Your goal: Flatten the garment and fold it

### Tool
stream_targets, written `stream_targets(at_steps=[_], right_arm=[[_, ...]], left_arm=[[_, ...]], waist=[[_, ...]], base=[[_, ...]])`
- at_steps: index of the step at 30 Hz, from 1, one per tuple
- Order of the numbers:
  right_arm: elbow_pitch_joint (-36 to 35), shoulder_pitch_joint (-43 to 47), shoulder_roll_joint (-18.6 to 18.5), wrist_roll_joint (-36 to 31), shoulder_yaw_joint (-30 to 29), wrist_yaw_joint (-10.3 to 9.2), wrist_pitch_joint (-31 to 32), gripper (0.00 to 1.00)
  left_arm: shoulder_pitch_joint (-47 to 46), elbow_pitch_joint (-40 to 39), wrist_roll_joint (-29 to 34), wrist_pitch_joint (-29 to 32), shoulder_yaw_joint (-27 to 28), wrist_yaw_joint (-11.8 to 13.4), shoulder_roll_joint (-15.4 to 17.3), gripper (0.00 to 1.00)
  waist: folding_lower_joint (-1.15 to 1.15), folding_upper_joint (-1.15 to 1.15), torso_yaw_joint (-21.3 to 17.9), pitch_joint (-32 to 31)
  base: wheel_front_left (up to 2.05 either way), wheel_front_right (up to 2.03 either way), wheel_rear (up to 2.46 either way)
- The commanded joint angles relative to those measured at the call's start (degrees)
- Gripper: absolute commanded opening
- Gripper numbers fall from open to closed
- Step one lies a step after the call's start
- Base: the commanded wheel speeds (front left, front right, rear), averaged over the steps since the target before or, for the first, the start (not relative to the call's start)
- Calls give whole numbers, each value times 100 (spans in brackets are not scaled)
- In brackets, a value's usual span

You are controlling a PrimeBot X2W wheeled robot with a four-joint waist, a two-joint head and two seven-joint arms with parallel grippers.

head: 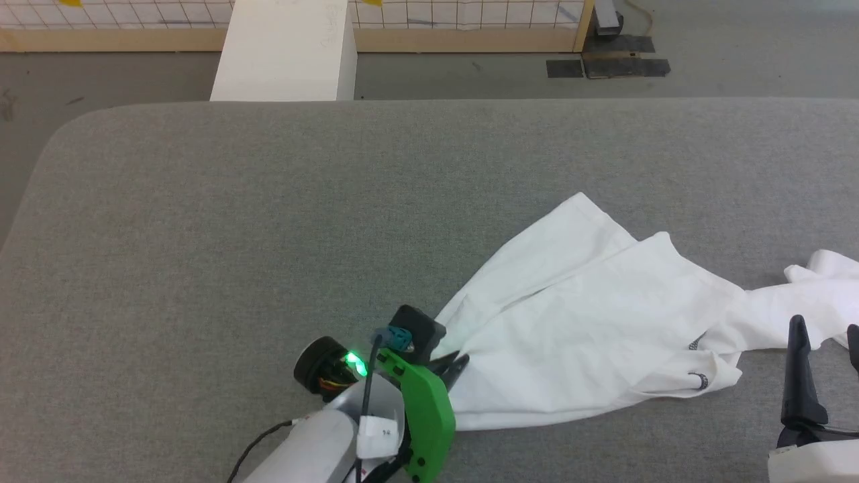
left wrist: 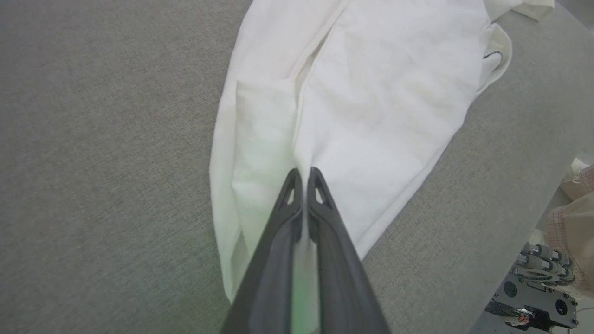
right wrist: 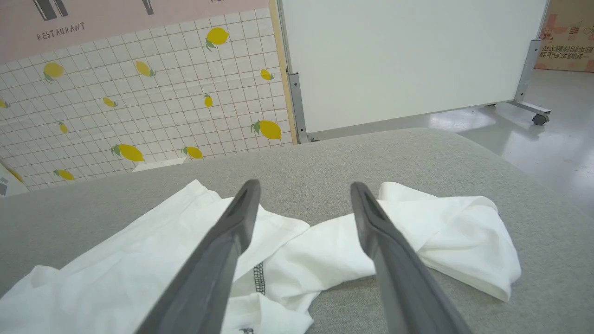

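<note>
Left gripper (head: 453, 365), two long dark fingers: jaws pressed together, tips pinching a fold of the white thin-fabric garment (head: 590, 315) at its left end. Pale grey left forearm (head: 315, 439) comes in from the bottom edge, angled up and right. Bright green plastic wrist bracket (head: 429, 409), small green wrist light (head: 356, 364) lit. Right gripper (head: 825, 345), same dark fingers: jaws wide apart, pointing up the head view at lower right. White right wrist housing (head: 812, 466) below it.
</note>
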Motion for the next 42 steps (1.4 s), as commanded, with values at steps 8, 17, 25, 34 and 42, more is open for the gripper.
stream_targets(at_steps=[8, 17, 25, 34, 42], right_arm=[[-53, -38, 3, -41, -33, -9, 42, 100], [-58, 59, 3, -45, -77, -9, 71, 100], [-113, 140, 3, -88, -124, -9, 189, 100], [-112, 205, 3, -96, -75, -9, 270, 100], [-92, 234, 3, -45, -27, -9, 264, 100]], left_arm=[[-106, -773, -456, -915, 642, 127, -183, 0], [1178, -1778, -1267, -2448, 2543, 1093, -207, 0], [2664, -652, -2269, -3164, 3606, 1591, -698, 0], [2543, -333, -1986, -3348, 3564, 1803, -624, 100], [2091, -1528, -894, -3204, 2910, 1824, -33, 100]], waist=[[0, 0, 64, -116], [0, 0, 57, -182], [0, 0, 101, -209], [0, 0, 167, -325], [0, 0, 97, -366]], base=[[0, 0, 0], [0, 0, 0], [0, 0, 0], [0, 0, 0], [0, 0, 0]])
